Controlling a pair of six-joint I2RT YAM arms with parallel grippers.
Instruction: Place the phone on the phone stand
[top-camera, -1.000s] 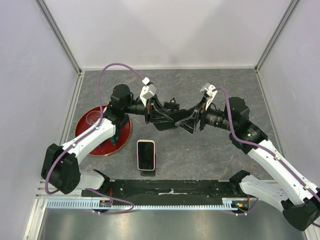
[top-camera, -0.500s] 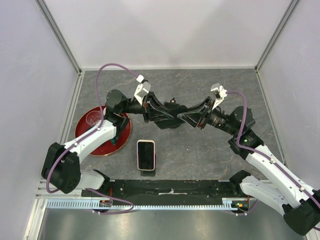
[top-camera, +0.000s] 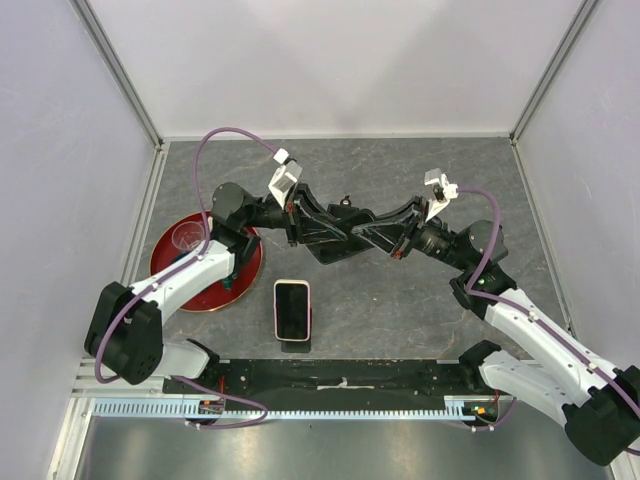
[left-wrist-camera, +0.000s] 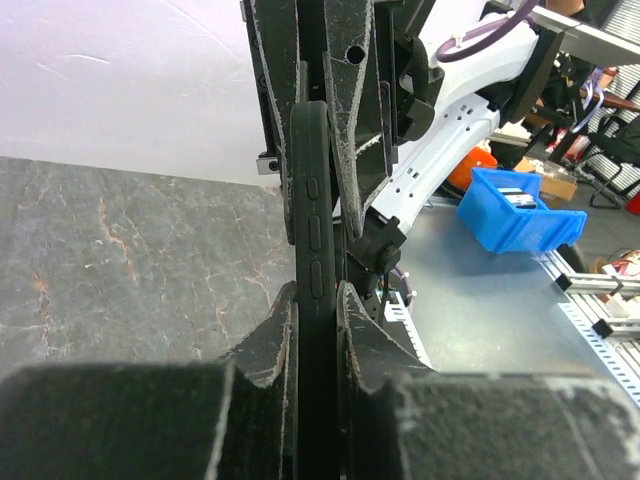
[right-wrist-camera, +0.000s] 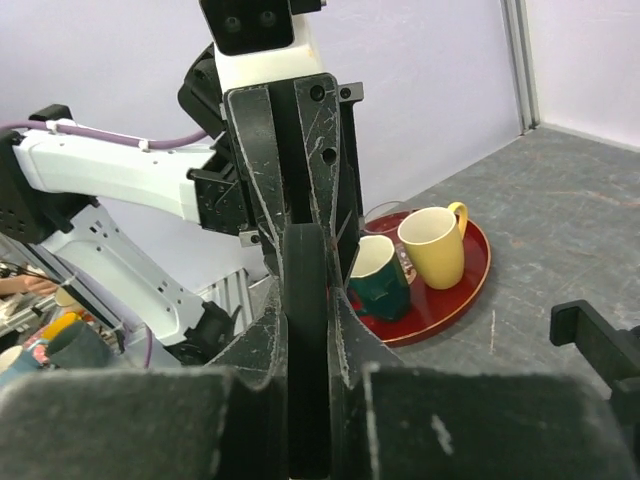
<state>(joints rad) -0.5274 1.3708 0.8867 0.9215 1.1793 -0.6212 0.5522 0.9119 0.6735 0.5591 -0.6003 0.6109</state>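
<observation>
Phone (left-wrist-camera: 313, 235) within left tool (left-wrist-camera: 313, 300), right tool (right-wrist-camera: 305, 300)

The phone (left-wrist-camera: 312, 230) looks matt black, the tray (top-camera: 163, 265) glossy red.

My right end effector (top-camera: 365, 233) is now rolled at the wrist and lies in line with my left end effector (top-camera: 335, 230). The dark phone (left-wrist-camera: 313, 230) clamped between them sits slightly farther from the near edge. My right elbow is drawn inward.
</observation>
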